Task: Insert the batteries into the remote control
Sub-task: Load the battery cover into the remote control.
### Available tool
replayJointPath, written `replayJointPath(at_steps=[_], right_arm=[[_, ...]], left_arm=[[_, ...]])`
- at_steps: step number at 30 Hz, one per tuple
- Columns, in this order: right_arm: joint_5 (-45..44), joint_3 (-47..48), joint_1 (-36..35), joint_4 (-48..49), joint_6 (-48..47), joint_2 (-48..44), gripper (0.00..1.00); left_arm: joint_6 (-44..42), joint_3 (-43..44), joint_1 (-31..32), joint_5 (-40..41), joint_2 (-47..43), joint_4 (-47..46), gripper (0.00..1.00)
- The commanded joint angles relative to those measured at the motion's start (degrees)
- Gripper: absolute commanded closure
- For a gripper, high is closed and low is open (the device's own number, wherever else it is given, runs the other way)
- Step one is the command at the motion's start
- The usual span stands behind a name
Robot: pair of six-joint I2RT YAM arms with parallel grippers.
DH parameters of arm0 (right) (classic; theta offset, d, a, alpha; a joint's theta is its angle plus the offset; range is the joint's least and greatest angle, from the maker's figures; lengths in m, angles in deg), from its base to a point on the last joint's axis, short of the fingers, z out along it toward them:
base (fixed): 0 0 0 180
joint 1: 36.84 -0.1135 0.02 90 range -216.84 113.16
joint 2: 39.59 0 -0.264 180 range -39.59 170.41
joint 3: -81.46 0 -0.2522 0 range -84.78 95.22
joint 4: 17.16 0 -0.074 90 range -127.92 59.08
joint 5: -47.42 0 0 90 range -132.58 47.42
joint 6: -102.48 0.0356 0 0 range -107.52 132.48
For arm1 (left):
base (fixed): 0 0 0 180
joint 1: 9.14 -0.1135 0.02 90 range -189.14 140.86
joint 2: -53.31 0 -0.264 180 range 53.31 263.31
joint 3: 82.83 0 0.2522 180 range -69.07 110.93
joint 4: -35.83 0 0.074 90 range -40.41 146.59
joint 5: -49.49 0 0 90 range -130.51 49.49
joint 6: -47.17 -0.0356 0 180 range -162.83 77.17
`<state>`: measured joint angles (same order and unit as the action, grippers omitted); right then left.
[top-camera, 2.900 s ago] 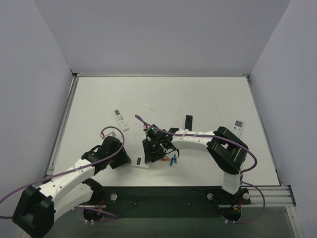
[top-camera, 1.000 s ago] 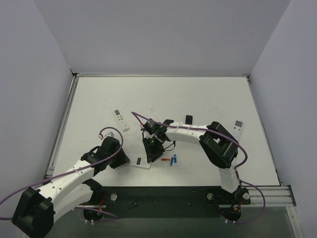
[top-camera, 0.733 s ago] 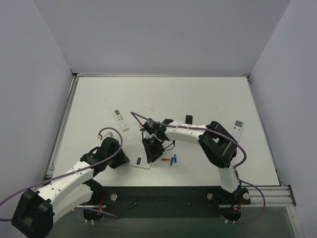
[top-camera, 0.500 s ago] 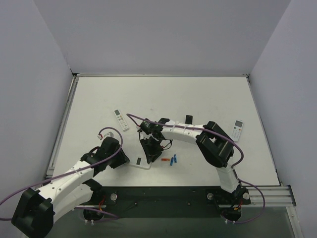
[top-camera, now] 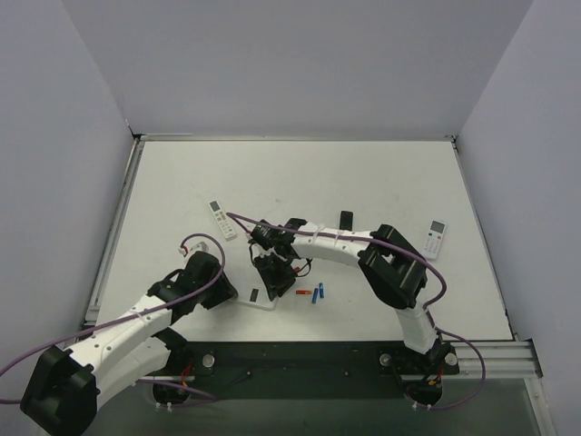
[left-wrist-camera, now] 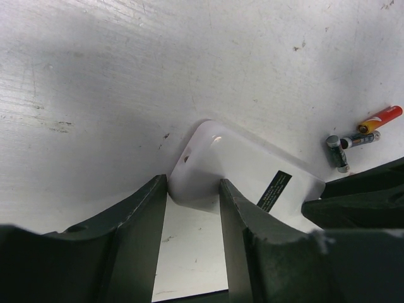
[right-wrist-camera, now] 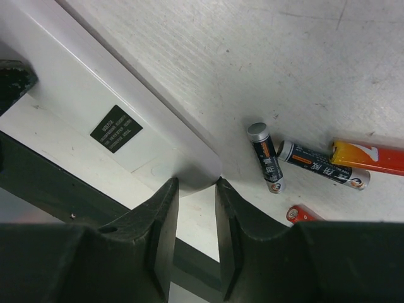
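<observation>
— Since a few seconds back my right arm (top-camera: 340,243) has swung further left across the table (top-camera: 381,182), elbow and all, so the slim remote (top-camera: 435,238) near the right edge now lies uncovered.

— Why both hands on one thing?

— Bracing, I judge. The remote control (top-camera: 263,302) lies back-up near the front edge, between my wrists. My left gripper (left-wrist-camera: 192,187) pinches one rounded corner, its fingers (left-wrist-camera: 142,227) nearly half open around it. My right gripper (right-wrist-camera: 197,184) pinches the opposite end more narrowly. Held at both ends, it should not slide while its back is worked on.

— And the batteries?

— The batteries (right-wrist-camera: 319,165) lie loose on the table, just beside the end my right gripper holds. None is picked up and none is loaded yet.

— What can't you make out?

— The battery door. Only a small dark label (right-wrist-camera: 115,129) shows on the white back, and I see no seam. From above, my right wrist hides much of the remote. The red battery (right-wrist-camera: 303,213) is partly cut off by that gripper. A small dark piece (top-camera: 345,221) further back is too small to name.
</observation>
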<state>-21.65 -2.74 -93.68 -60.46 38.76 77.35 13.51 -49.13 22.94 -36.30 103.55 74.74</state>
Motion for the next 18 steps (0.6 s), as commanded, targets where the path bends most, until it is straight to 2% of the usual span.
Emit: replayJointPath(at_steps=[1, 2, 9, 16, 18], right_arm=[[-2.73, -3.72, -4.07, 16.27, 0.09, -0.39, 0.73], [-3.17, -3.99, -4.07, 16.27, -0.18, -1.36, 0.72], [-6.33, -4.08, -3.54, 14.96, -2.64, -10.06, 0.58], [-10.73, -5.92, -1.09, 14.34, -5.19, -15.25, 0.32], [-11.08, -6.97, 0.67, 14.16, -5.63, -16.13, 0.29]], left_arm=[[1.5, 0.88, 1.32, 0.27, -1.01, -0.37, 0.5], [1.32, 1.41, 1.32, 1.67, -1.28, 0.68, 0.46], [-1.4, 5.36, 0.18, 5.37, -0.85, 3.24, 0.39], [-4.92, 8.88, -2.8, 6.34, -0.93, 4.12, 0.28], [-5.97, 9.5, -4.12, 5.99, -1.11, 4.21, 0.27]])
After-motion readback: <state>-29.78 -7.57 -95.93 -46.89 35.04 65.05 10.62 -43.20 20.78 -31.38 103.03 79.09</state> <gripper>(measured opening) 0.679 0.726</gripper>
